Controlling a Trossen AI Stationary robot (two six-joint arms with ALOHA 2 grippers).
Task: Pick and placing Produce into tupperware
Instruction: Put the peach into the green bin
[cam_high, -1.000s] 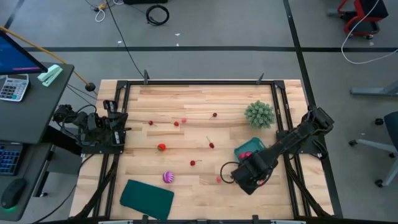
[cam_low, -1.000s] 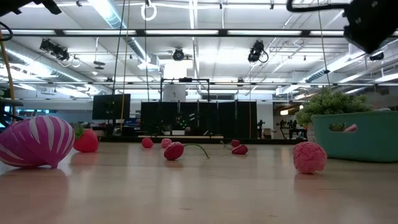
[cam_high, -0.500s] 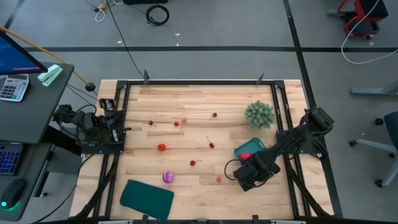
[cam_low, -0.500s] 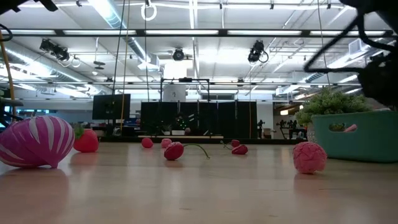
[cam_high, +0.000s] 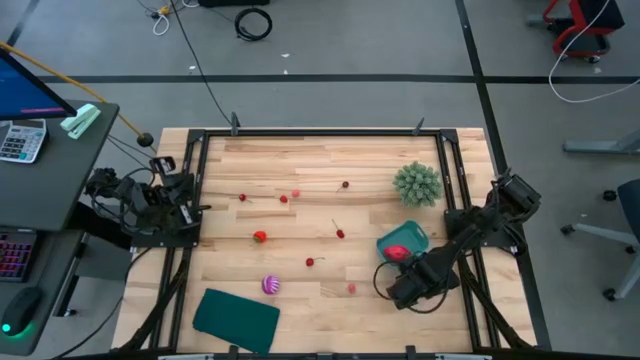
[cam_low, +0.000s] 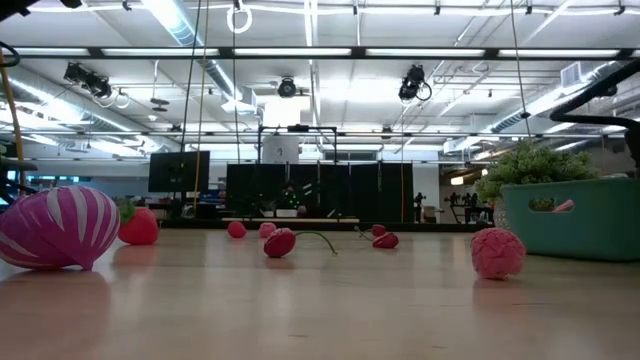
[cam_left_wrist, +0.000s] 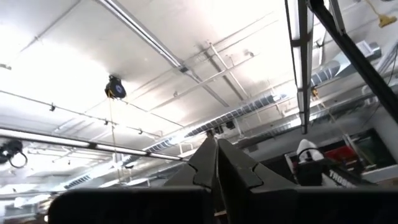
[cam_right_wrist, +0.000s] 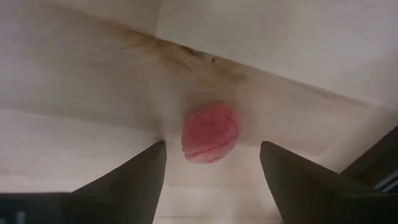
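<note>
Wood tabletop (cam_high: 300, 225) seen from above, with my two dark arms at its sides. At the far left edge my left gripper (cam_high: 185, 195) is parked off the working area, its fingers pressed together and pointing up at the ceiling in its wrist camera.

Moving right, a flat dark teal sheet (cam_high: 236, 316) lies at the near left corner, and a purple-and-pink striped ball (cam_high: 270, 285) sits just beside its upper right corner. A bigger red fruit (cam_high: 260, 237) rests farther up the table. Tiny red pieces (cam_high: 284, 199) are scattered across the middle. A pink-red fruit (cam_high: 352, 288) lies alone on the wood, near the front.

Right of that fruit hangs my right gripper (cam_high: 398, 290), fingers spread apart and holding nothing. Its wrist camera looks down on the pink fruit, which shows between the two finger tips without touching either.

Just beyond my right gripper sits the teal tupperware (cam_high: 412, 236), with a red piece (cam_high: 396, 252) inside. A green spiky clump (cam_high: 416, 184) stands behind the tub.
</note>
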